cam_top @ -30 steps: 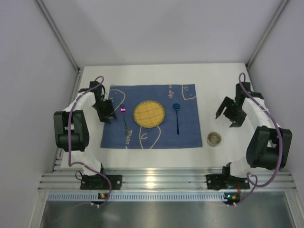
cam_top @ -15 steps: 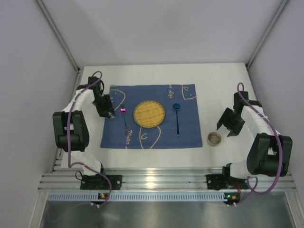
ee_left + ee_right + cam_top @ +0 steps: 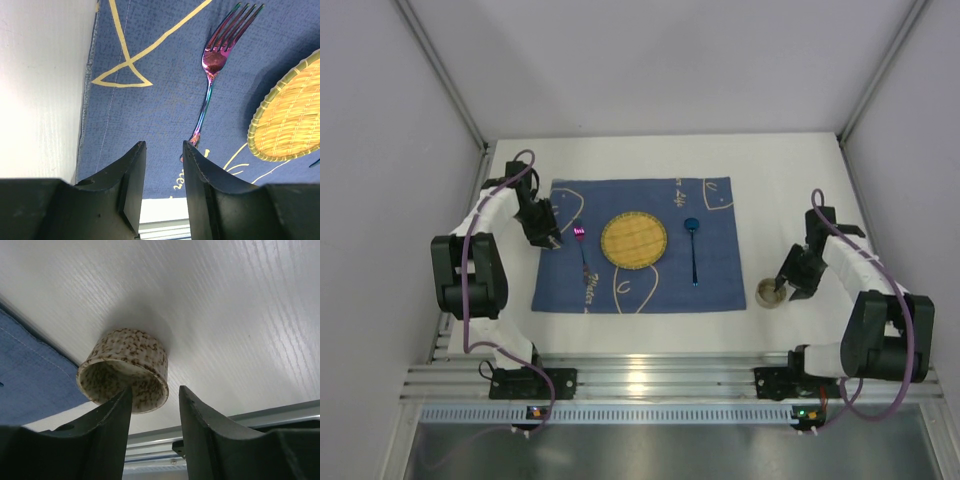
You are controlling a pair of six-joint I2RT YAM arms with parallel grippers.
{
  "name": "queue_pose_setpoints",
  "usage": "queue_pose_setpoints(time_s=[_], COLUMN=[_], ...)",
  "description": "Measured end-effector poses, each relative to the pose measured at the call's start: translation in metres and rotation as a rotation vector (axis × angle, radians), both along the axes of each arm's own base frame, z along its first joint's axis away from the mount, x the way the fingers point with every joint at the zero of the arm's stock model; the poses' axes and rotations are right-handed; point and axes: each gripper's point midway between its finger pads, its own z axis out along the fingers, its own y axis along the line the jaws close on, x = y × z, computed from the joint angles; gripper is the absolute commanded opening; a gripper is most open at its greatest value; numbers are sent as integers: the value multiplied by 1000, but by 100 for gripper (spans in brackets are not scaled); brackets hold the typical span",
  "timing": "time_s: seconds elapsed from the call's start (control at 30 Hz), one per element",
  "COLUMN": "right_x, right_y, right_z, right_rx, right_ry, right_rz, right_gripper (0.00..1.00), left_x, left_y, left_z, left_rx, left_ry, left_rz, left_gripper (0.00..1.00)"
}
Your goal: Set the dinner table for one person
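Observation:
On the white dinner table (image 3: 790, 190) lies a blue mat (image 3: 715, 280) with a woven yellow plate (image 3: 634, 240) in its middle. An iridescent fork (image 3: 582, 250) lies left of the plate and a blue spoon (image 3: 693, 248) right of it. My left gripper (image 3: 548, 238) hovers over the mat's left part, open, jaws empty, the fork (image 3: 215, 75) just ahead of its fingers (image 3: 135, 170). A speckled cup (image 3: 771, 292) stands off the mat's right edge. My right gripper (image 3: 155, 390) is open at the cup (image 3: 125, 367): one tip is before its mouth, the other clear of its wall.
Grey walls with metal corner posts enclose the table. An aluminium rail (image 3: 660, 380) carrying both arm bases runs along the near edge, close in front of the cup. In the left wrist view the plate's rim (image 3: 260, 125) sits right of the fork.
My right arm has swung down and inward from the table's right side to the cup, its jaws narrowing. My left gripper shifted slightly back over the mat's left edge and narrowed a little.

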Motion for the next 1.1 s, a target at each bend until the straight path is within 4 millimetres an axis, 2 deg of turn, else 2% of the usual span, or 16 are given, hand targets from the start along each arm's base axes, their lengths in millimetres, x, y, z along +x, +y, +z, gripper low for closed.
queue_pose_setpoints(time_s=[0.1,0.13,0.3,0.43,0.5,0.57,0.63,0.77,0.83,0.9,0.97,1.03,1.1], right_x=[-7,-9,-12,-9,2,31,69,164,200,236,264,284,295], right_y=[5,6,10,12,12,13,16,43,58,76,92,104,115], right_z=[-7,-9,-17,-14,-5,14,35,83,94,97,89,73,52], right_rx=[6,9,23,34,26,12,-4,-5,2,21,38,52,61], right_ry=[25,35,65,63,54,14,-53,-230,-281,-316,-322,-310,-281], right_rz=[17,21,23,27,36,54,81,158,189,217,237,251,259], right_gripper=[34,25,3,0,0,0,0,0,0,0,0,0,0], left_x=[0,0,-2,-4,-4,-4,-4,-4,-3,-3,-3,-3,-4], left_y=[0,0,-1,-2,-2,-2,-3,-6,-7,-7,-7,-8,-8], left_z=[0,0,-2,-4,-4,-4,-3,2,6,11,17,25,34], left_rx=[0,-1,0,0,-1,-1,-2,-3,-3,-3,-4,-4,-5], left_ry=[0,1,8,16,17,16,15,1,-12,-27,-44,-67,-94], left_rz=[2,2,3,8,11,13,14,12,10,12,12,17,20], left_gripper=[40,40,40,40,39,39,40,42,42,42,43,43,43])
